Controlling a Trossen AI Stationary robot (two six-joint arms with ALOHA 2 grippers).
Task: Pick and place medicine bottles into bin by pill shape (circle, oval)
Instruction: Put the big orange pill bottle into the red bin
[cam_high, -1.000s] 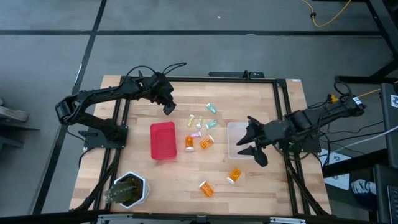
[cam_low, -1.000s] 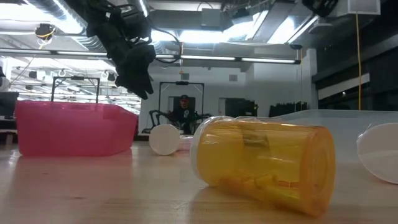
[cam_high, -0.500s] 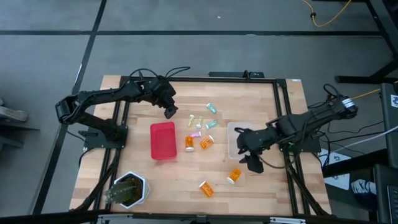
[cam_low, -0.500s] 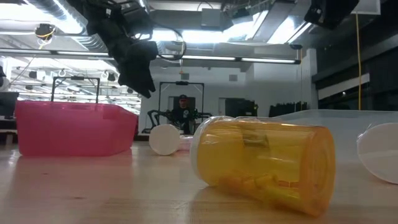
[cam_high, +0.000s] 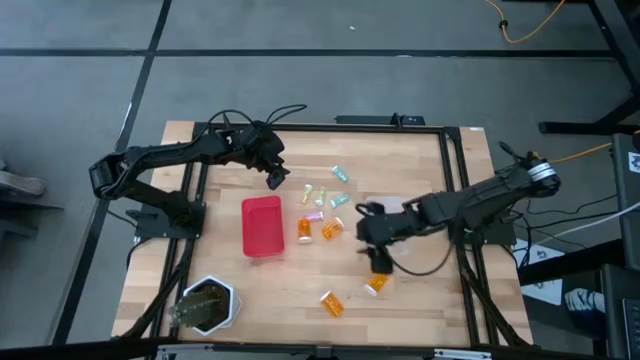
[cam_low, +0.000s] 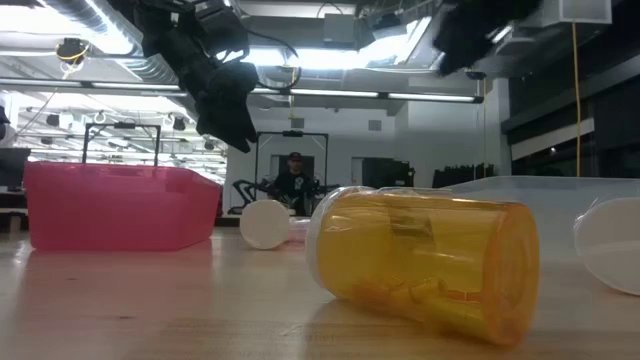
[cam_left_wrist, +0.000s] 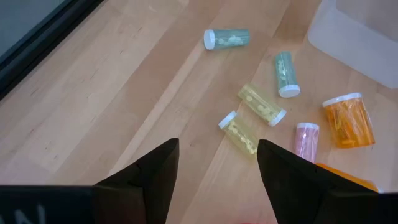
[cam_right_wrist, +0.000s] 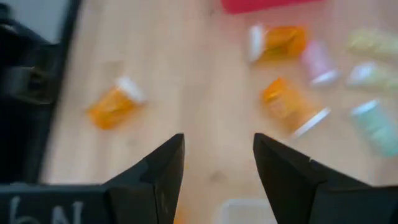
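Right tool (cam_high: 372, 240) is hanging with fingers apart and empty over bare table (cam_high: 290, 290), just past the clear bin (cam_high: 392, 208). The left tool (cam_left_wrist: 214, 165) is spread too, gripping nothing, beyond the pink bin (cam_high: 262, 226). Medicine bottles (cam_high: 322, 212) are lying toppled between the bins, orange ones white-capped, small pastel ones clustered.
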